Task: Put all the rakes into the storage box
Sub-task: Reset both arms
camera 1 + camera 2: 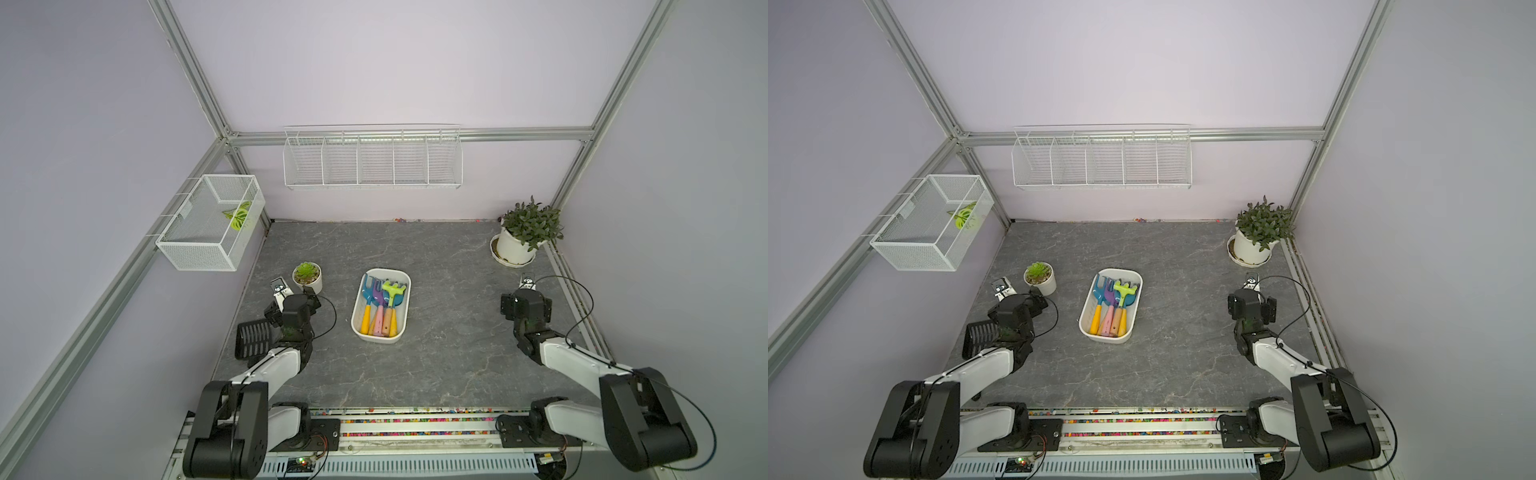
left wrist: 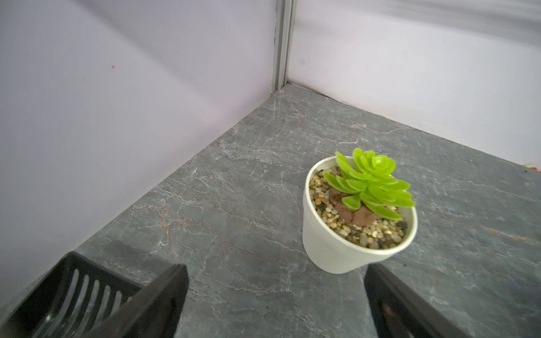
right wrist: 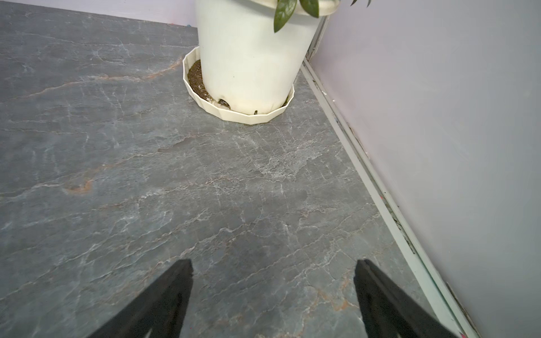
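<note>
The storage box [image 1: 405, 305] [image 1: 1136, 307], a shallow white tub, sits mid-table in both top views. Inside it lies the rake [image 1: 394, 288] [image 1: 1126, 288], with a lime-green head and a wooden handle. It lies beside a blue trowel [image 1: 367, 294] and a purple fork [image 1: 378, 291]. My left gripper [image 2: 275, 270] hovers open over bare table at the left, with nothing between its fingers. The right gripper [image 3: 273, 266] is open and empty too, near the right wall. Both are well apart from the box.
A small white succulent pot [image 1: 307, 277] [image 2: 351, 237] stands just ahead of the left gripper, and a black slotted pot [image 1: 252, 338] [image 2: 73, 292] lies beside it. A large potted plant [image 1: 523, 237] [image 3: 248, 58] occupies the back right corner. A wire-mesh basket [image 1: 212, 222] and a wire rack [image 1: 372, 160] hang on the walls.
</note>
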Controlling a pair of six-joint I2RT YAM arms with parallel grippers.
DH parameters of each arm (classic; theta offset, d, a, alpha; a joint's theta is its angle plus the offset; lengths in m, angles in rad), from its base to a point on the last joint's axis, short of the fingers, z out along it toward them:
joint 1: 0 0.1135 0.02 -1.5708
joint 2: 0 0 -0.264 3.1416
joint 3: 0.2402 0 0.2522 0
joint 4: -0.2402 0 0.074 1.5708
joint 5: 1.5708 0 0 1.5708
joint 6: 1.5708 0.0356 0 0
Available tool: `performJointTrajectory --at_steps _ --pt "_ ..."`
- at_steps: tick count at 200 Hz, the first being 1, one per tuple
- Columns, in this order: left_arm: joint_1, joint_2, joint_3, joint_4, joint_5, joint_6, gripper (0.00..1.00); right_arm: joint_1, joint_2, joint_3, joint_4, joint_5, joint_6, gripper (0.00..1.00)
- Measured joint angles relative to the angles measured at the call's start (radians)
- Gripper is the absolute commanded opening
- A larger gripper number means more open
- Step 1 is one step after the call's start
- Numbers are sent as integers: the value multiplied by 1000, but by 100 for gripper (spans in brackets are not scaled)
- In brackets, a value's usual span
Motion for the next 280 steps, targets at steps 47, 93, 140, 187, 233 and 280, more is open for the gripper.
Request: performJointTrajectory --at_steps 47,93,140,187,233,280 --pt "72 85 34 106 91 34 100 -58 186 15 237 -108 -12 99" --pt "108 167 72 142 175 52 100 -69 245 7 343 -152 -11 99" --pt "101 219 42 278 294 119 100 -69 245 7 373 -157 -11 99" --pt "101 226 26 317 324 131 100 -69 245 7 375 -157 -11 99" --pt "101 226 26 323 335 138 100 -69 245 6 380 -160 -12 99" --pt "101 226 26 323 338 142 100 -69 245 6 381 -160 -11 99"
